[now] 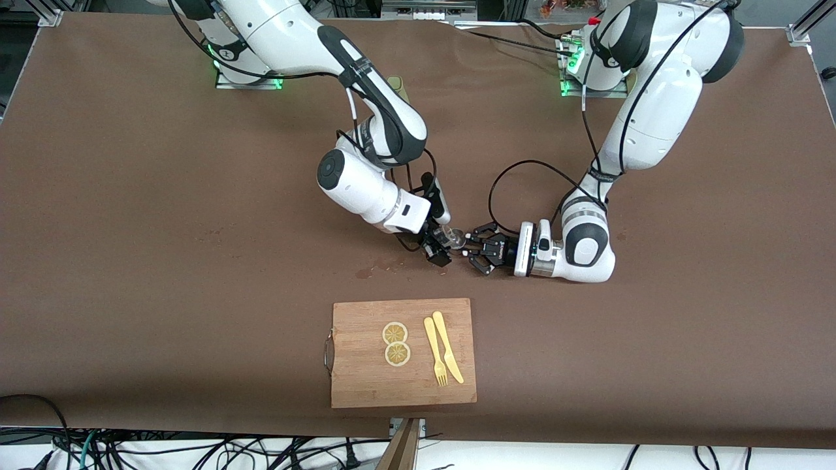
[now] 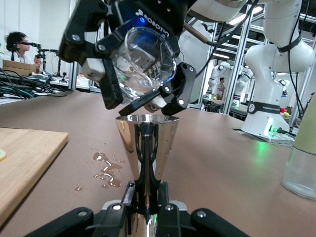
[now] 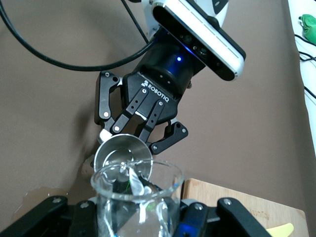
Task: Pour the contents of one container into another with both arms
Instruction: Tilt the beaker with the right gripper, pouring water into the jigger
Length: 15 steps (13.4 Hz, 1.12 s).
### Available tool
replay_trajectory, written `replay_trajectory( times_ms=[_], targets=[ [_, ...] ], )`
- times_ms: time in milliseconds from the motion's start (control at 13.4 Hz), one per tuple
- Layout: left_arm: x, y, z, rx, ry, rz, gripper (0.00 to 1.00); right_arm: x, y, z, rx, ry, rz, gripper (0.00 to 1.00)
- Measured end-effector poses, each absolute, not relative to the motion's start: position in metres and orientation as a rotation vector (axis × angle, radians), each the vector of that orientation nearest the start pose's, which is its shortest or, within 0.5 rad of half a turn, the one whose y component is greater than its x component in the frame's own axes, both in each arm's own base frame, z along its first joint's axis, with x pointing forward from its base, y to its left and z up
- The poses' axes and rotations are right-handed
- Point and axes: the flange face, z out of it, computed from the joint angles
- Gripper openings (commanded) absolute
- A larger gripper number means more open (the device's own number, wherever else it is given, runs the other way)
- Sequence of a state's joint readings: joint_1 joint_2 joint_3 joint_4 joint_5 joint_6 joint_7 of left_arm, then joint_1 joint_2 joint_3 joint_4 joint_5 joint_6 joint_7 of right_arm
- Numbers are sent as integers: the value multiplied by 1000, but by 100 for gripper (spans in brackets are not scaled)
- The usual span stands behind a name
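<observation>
From the front, the right gripper and left gripper meet over the brown table, farther from the camera than the cutting board with its lemon slices, fork and knife.

In the left wrist view, the left gripper grasps a shiny metal cup upright; the right gripper clamps a tilted glass beaker just above its rim. A puddle lies on the table.

In the right wrist view, the beaker tips toward the cup, which the left gripper holds.
</observation>
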State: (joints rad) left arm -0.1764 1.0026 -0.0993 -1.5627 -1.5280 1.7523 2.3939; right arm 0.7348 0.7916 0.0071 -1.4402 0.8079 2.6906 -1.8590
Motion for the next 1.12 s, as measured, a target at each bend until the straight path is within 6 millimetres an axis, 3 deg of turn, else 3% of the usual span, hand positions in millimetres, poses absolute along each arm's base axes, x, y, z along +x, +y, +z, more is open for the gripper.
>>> replay_trajectory(
  times_ms=[1122],
  targets=[
    [601, -256, 75, 1235, -1244, 923, 0, 570, 499, 262, 1740, 2621, 1016, 0]
  ],
)
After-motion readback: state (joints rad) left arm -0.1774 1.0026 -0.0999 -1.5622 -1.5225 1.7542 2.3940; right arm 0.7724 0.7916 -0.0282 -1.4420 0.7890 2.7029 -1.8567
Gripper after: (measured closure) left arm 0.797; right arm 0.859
